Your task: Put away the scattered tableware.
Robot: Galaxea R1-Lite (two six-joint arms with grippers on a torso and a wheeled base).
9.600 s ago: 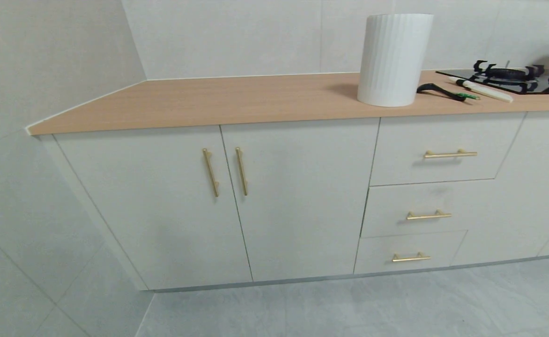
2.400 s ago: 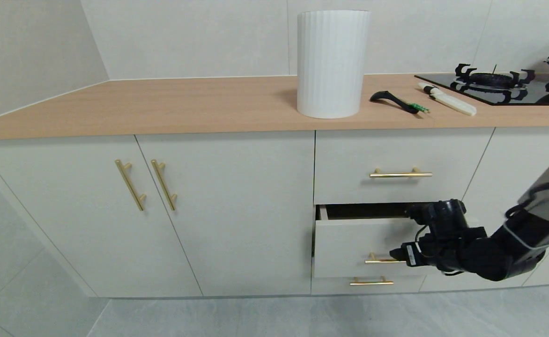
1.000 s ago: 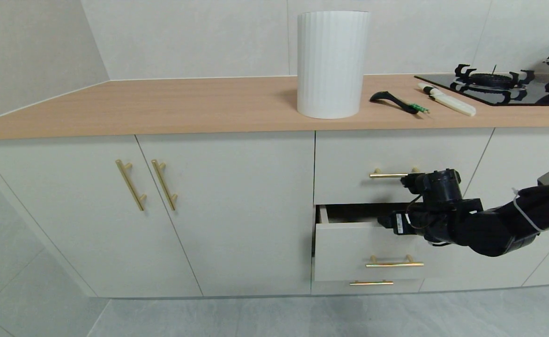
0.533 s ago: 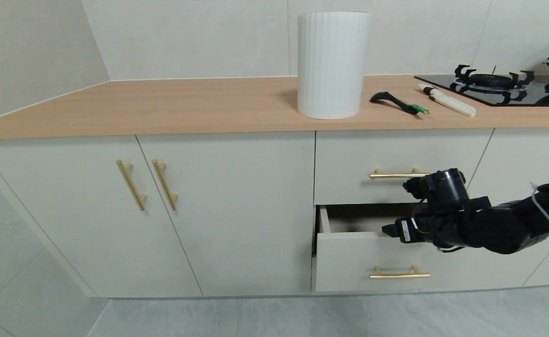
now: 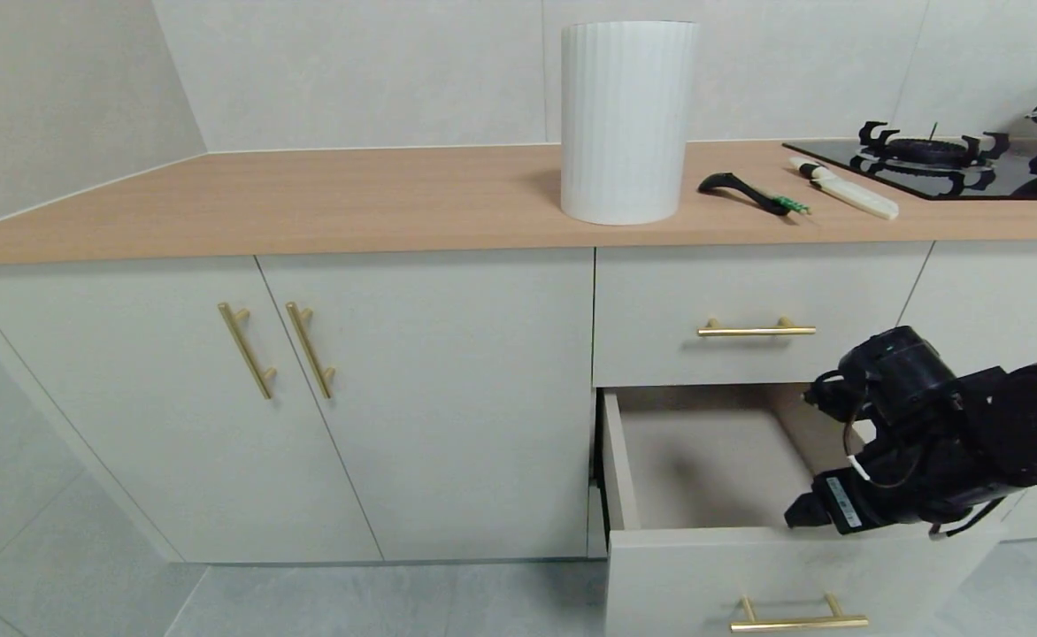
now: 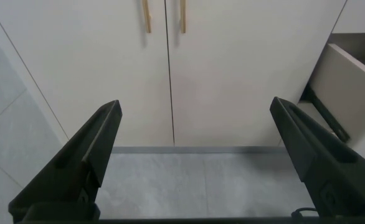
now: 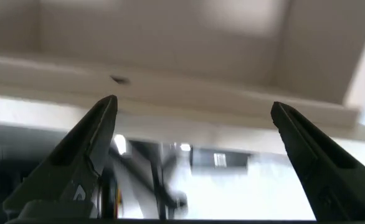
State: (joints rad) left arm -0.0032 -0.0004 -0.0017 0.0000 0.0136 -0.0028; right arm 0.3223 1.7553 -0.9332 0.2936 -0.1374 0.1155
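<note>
White drawer point(image 5: 704, 460) has been pulled far out by the right pincer point(image 5: 799, 515), spread wide and empty; room is made for spoon point(image 5: 748, 191) and knife point(image 5: 846, 188).

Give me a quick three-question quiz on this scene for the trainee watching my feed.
1. True or false: the black utensil lies inside the open drawer.
2. The right gripper is: A) shut on a gold handle; B) open, at the open drawer's front edge; C) shut on a cup.
3. How many utensils lie on the countertop between the white cylinder and the hob?
Key: 1 false, it lies on the countertop. 2 B. 3 two: the black utensil and the white utensil.
</note>
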